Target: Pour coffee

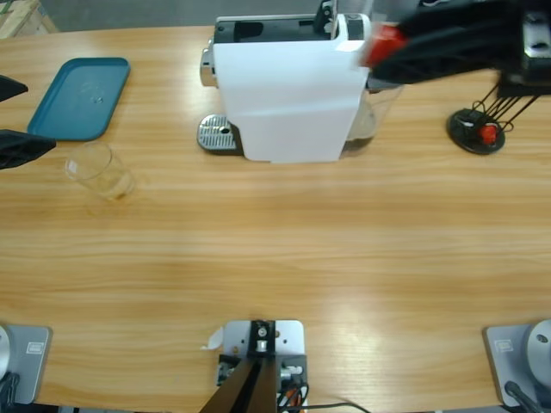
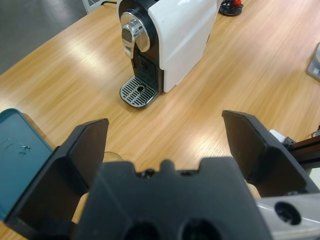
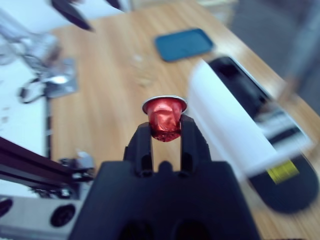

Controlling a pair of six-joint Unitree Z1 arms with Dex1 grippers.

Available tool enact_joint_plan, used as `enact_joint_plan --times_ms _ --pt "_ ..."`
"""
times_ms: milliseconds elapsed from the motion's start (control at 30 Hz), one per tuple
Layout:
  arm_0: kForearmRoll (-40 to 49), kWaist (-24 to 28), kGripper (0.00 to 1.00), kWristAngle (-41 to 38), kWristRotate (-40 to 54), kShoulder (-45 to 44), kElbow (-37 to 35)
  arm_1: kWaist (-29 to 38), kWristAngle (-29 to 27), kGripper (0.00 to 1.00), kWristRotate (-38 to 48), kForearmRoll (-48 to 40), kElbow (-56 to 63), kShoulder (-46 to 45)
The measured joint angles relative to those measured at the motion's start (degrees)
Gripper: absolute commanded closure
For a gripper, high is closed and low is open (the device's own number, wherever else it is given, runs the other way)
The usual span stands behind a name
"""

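The right arm comes in blurred across the top right of the high view, so its gripper (image 1: pixel 392 43) shows there as a dark smear with a red patch beside the top of the coffee machine (image 1: pixel 288 95). The right wrist view is clearer: the two black jaws of the right gripper (image 3: pixel 165 131) are pinched on a red capsule (image 3: pixel 165 120), silver rim up, held above the white machine (image 3: pixel 235 135), which smears past below it.

The left gripper (image 1: pixel 17 129) is mostly cut off at the left edge of the high view, only dark tips showing. From the left wrist, the left gripper (image 2: pixel 165 140) stands spread wide, nothing between the jaws, with the machine's drip tray (image 2: pixel 138 91) well ahead of it.

The clear glass (image 1: pixel 99 172) stands on the table (image 1: pixel 275 249) just right of the left gripper, apart from the machine. A faint brownish tint sits at its bottom; whether that is coffee is hard to tell. In the left wrist view only a sliver of its rim (image 2: pixel 114 156) peeks past the gripper body.

The teal tray (image 1: pixel 79 96) lies behind the glass, holding nothing. A black stand (image 1: pixel 476 129) with a red piece sits at the far right.
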Motion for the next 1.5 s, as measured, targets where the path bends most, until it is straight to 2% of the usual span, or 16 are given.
enact_joint_plan --times_ms 67,200,400,533,800,1100,1400,1433,1467,1500 --pt "0.0 0.0 0.013 -0.1 -0.6 0.0 0.0 2.1 3.1 1.000 -0.5 1.5 -5.8 5.1" --pt "0.0 0.0 0.013 -0.2 -1.2 0.0 0.0 4.3 4.1 1.000 -2.0 4.4 -14.8 13.7" --pt "0.0 0.0 0.013 -0.2 -1.4 0.0 0.0 4.6 -1.0 1.000 -6.3 4.8 -18.1 19.9" --pt "0.0 0.0 0.013 -0.2 -1.7 0.0 0.0 4.8 -5.4 1.000 -11.7 4.8 -19.8 22.3" --pt "0.0 0.0 0.013 -0.2 -2.2 0.0 0.0 4.8 -10.4 1.000 -15.7 4.8 -24.9 26.6" --pt "0.0 0.0 0.013 -0.2 -2.3 0.3 0.0 4.4 -12.0 1.000 -17.4 4.7 -24.9 28.2" --pt "0.0 0.0 0.012 -0.5 -2.3 0.5 0.0 4.3 -16.3 1.000 -17.5 4.0 -25.0 29.4" --pt "0.0 0.0 0.012 -0.5 -2.3 0.6 0.0 4.3 -16.6 0.972 -17.5 4.0 -24.9 29.4" --pt "0.0 0.0 0.013 -0.6 -2.3 0.6 0.0 4.3 -16.8 0.825 -17.5 3.9 -25.0 29.4" --pt "0.0 0.0 0.012 -0.6 -2.3 0.7 0.0 4.3 -17.0 0.736 -17.5 3.8 -24.9 29.4"
